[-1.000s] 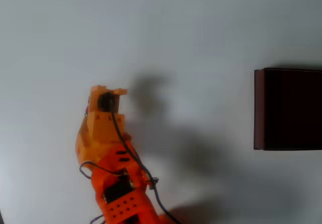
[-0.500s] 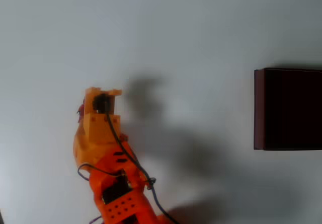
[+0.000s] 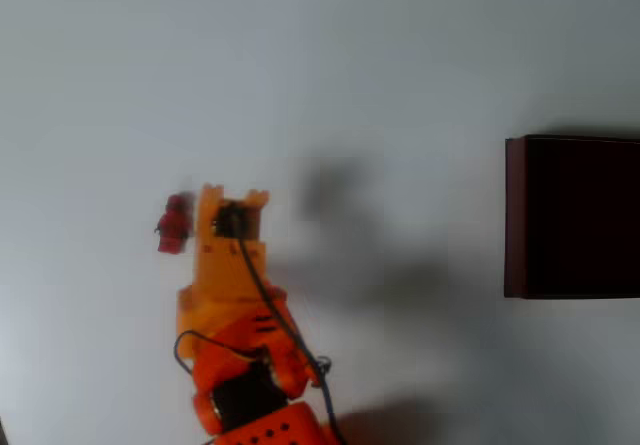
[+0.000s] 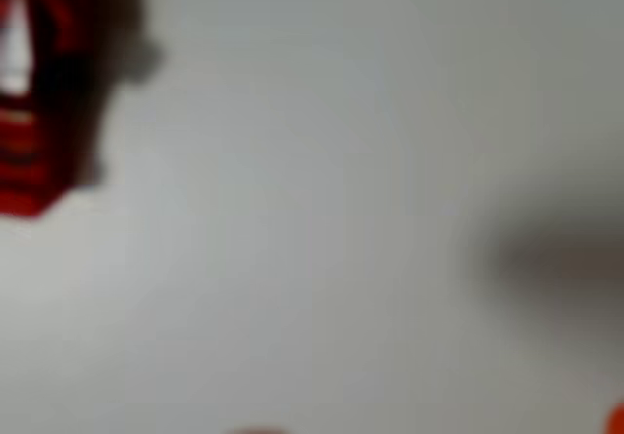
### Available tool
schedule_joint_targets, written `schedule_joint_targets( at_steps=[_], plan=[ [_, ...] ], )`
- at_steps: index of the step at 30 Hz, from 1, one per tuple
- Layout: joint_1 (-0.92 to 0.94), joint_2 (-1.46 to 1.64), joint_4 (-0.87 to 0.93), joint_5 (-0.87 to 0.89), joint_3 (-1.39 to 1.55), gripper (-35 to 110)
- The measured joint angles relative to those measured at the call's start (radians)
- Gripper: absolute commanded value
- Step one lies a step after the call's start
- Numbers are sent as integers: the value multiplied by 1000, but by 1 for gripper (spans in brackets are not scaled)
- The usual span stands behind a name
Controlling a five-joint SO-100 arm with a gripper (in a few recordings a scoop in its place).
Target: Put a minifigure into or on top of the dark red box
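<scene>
The minifigure (image 3: pixel 174 223) is a tiny red figure lying on the white table, just left of my orange gripper (image 3: pixel 232 199) and apart from it. In the wrist view the minifigure (image 4: pixel 37 93) is a blurred red shape at the top left, close to the camera. Only slivers of my orange fingertips (image 4: pixel 617 420) show at the bottom edge, far apart, with nothing between them, so the gripper looks open. The dark red box (image 3: pixel 515 215) sits at the right edge of the overhead view, far from the gripper, with a near-black inside.
The white table (image 3: pixel 330 55) spreads bare between the gripper and the box. The arm's shadow (image 3: pixel 380 275) falls across the middle. A black cable (image 3: pixel 275 315) runs along the arm.
The gripper has shifted right and slightly down. The minifigure, hidden under it before, now lies uncovered at its left side.
</scene>
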Motion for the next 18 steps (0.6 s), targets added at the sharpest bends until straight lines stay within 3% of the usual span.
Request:
schedule_joint_targets(
  at_steps=[8,18],
  plan=[
    [15,-18,219,-71,-23,14],
    [-109,-230,341,106,-261,13]
  ],
)
